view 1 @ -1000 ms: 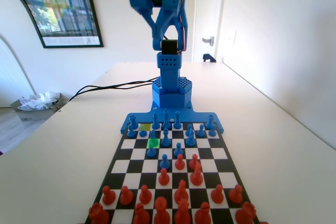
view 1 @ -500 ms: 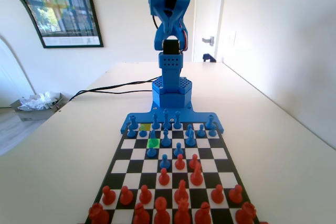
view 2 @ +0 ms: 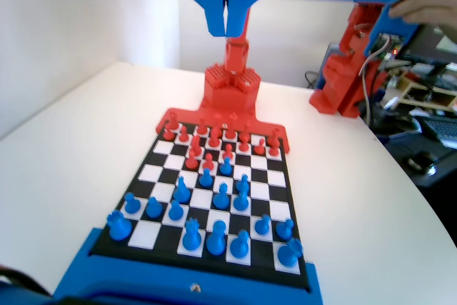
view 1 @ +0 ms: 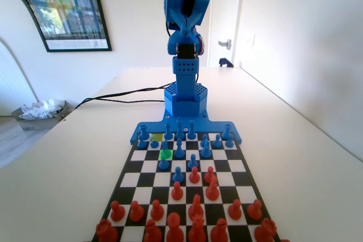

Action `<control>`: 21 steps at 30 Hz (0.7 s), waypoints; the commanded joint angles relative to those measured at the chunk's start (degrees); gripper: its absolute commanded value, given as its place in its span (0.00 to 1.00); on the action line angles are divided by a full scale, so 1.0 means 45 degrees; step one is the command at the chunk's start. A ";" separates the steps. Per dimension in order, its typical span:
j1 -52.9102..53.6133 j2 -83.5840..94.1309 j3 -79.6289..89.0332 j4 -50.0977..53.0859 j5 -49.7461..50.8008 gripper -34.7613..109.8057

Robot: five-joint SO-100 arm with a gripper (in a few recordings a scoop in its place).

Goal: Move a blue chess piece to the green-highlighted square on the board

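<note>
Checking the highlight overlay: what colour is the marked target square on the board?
Bright lime green, among the black and white squares of the board; clearest in the fixed view.

bright daylight, washed-out walls, wrist view softly blurred (edges bowed)

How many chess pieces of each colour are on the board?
Blue chess pieces: 16
Red chess pieces: 16
Total: 32
</note>
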 commanded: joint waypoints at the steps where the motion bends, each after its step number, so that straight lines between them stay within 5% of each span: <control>1: 0.0117 0.0312 -0.0039 -0.0195 0.0000 0.25; 21: -0.0039 0.1074 0.0020 -0.0371 -0.0078 0.25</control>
